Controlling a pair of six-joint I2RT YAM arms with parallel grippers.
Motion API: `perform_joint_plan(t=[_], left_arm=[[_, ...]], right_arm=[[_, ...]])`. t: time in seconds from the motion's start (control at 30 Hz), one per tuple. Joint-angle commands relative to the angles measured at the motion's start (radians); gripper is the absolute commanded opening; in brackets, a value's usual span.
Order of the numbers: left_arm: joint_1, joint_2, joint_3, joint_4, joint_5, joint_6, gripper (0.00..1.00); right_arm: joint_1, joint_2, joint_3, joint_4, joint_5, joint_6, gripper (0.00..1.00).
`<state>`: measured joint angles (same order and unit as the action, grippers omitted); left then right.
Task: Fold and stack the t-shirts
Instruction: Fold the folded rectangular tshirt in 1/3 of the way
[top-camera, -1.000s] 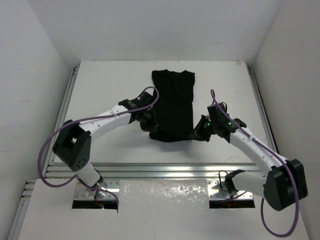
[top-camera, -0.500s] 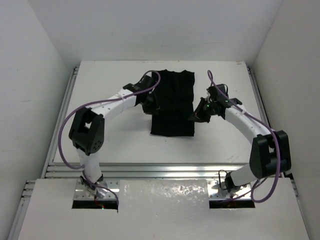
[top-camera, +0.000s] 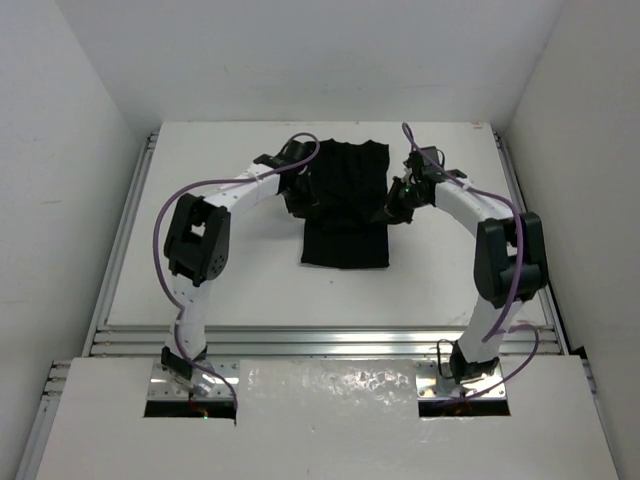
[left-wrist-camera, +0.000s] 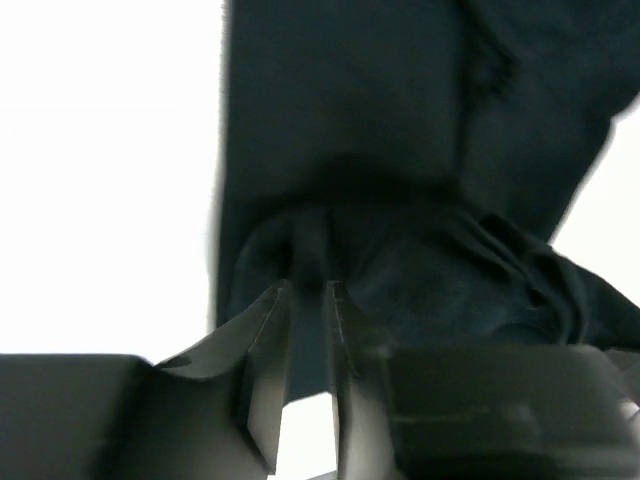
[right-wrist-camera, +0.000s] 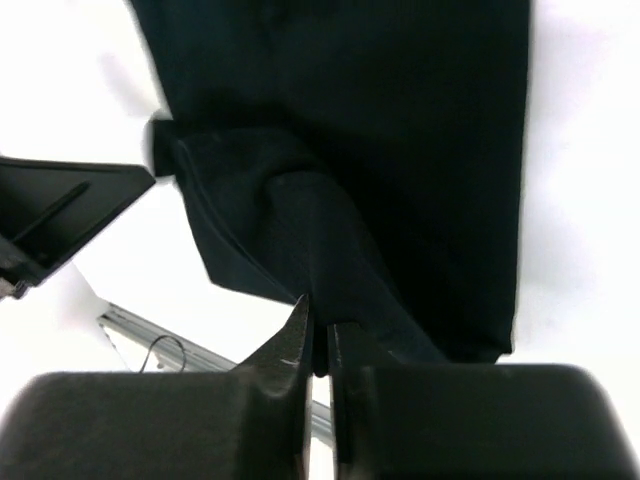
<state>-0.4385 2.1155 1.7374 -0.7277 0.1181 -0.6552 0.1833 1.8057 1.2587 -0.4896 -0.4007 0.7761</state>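
T-shirt (top-camera: 345, 228) on table (top-camera: 220, 290) (cables (top-camera: 205, 184) beside)

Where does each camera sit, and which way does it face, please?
Top external: high behind the robot, looking down on the white table; left arm and right arm flank the plain black cloth t-shirt.
Left wrist: on the left arm, looking along the left gripper at bunched cloth.
Right wrist: on the right arm, looking along the right gripper, pinched on a fold.
Shared: every view shows the t-shirt.
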Motion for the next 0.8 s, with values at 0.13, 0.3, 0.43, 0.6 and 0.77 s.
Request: perform_joint_plan(t=[0.13,0.3,0.43,0.6,0.77], left_arm=[[0.067,0.037,0.031,0.091,0.005,-0.063,0.29],[0.086,-0.049,0.031,0.186,0.003,-0.11,0.31],[0.057,-0.186,-0.077,0.252,-0.009,-0.083,0.38],[-0.064,-0.302,-0.257,0.251,0.024,-0.064,0.21],[-0.134,-0.217,-0.282,0.212,0.061,-0.084,0.0]], right_arm=[[-0.048,0.133,0.148,-0.021,0.016,-0.009,0.21],[-0.088,0.211,0.281,-0.029,0.0,0.026,0.38],[-0.127,0.283,0.396,-0.033,-0.082,0.041,0.51],[-0.114,0.207,0.32,-0.008,-0.107,-0.008,0.51],[-0.081,0.054,-0.035,0.255,-0.239,-0.029,0.14]])
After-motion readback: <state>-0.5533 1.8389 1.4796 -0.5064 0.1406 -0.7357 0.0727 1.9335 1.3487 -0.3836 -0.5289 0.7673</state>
